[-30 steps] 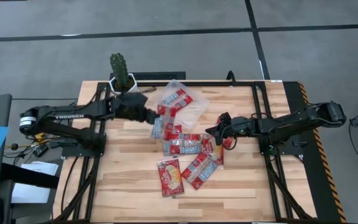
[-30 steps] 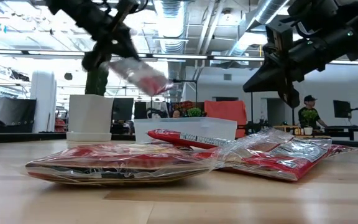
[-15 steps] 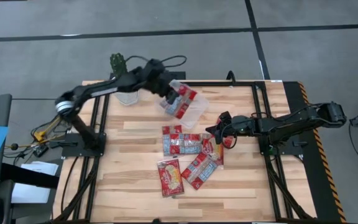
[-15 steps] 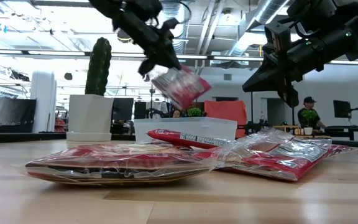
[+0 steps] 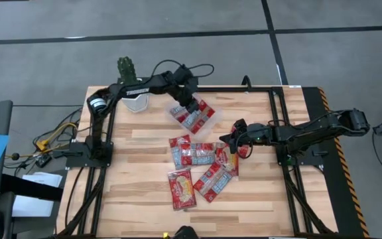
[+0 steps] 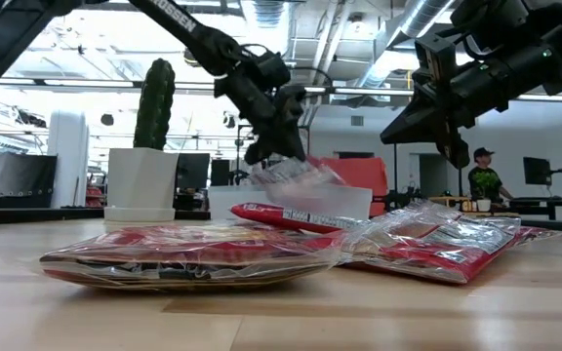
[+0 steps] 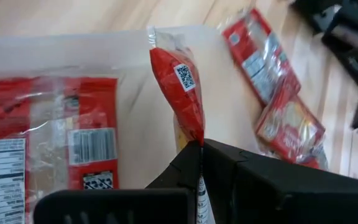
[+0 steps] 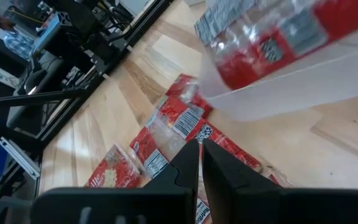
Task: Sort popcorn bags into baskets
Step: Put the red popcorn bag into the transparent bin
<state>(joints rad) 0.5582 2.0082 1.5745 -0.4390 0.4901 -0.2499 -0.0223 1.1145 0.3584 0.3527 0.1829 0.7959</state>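
Note:
My left gripper is over the clear tray at the table's far middle, shut on a red popcorn bag. In the low view that bag hangs under the gripper at the tray's rim. Another bag lies flat in the tray. Several more bags lie flat and overlapping mid-table, and one lies nearer. My right gripper hovers slightly open above the pile's right edge, holding nothing, and shows well above the bags in the low view. My left gripper pinches the red bag between its two fingers at one end, coming from above and slanting down. The bag shows edge-on and stretches away from the fingertips, its sealed far end over the tray. I cannot tell whether it touches the tray.
A white pot with a cactus stands at the far left, close behind my left arm. Black frame rails run along the table's right and far sides. Bare wood lies at the near edge and the left side.
My left arm has swung from left of the pile toward the far edge and the right, carrying the bag lifted clear. It then came down over the tray, so the bag now hangs at the tray's rim. My right arm has kept still.

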